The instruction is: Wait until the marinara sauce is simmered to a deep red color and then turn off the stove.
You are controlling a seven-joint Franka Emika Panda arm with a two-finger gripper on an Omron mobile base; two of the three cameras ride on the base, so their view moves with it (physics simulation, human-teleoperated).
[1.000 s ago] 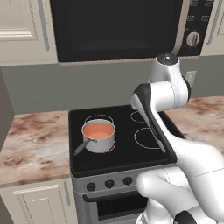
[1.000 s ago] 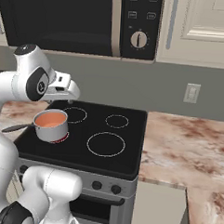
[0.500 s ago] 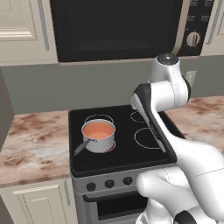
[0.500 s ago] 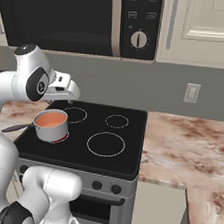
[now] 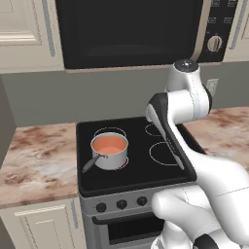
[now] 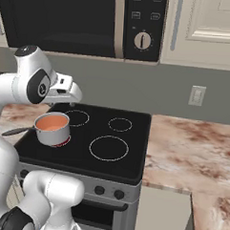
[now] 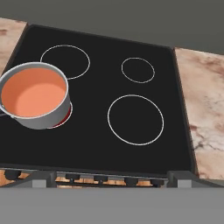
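From the left, the pan [image 5: 110, 151] sits on the front left ring of the stove [image 5: 136, 168], full of pale orange sauce [image 5: 109, 144]. From the right, the claw [image 6: 70, 92] hangs high above the back left ring, away from the pan [image 6: 52, 129]. Its fingers stand wide open, holding nothing. From the hand, the sauce [image 7: 33, 92] looks orange-pink, with a red glow under the pan.

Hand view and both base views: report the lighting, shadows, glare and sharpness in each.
Hand view: even, flat light; the stove glass is matt black with no glare, and the marinara sauce is pale orange with a soft darker crescent inside the saucepan rim. Left base view: sharp throughout, faint shadow under the microwave. Right base view: equally crisp, no blur, counter evenly lit.
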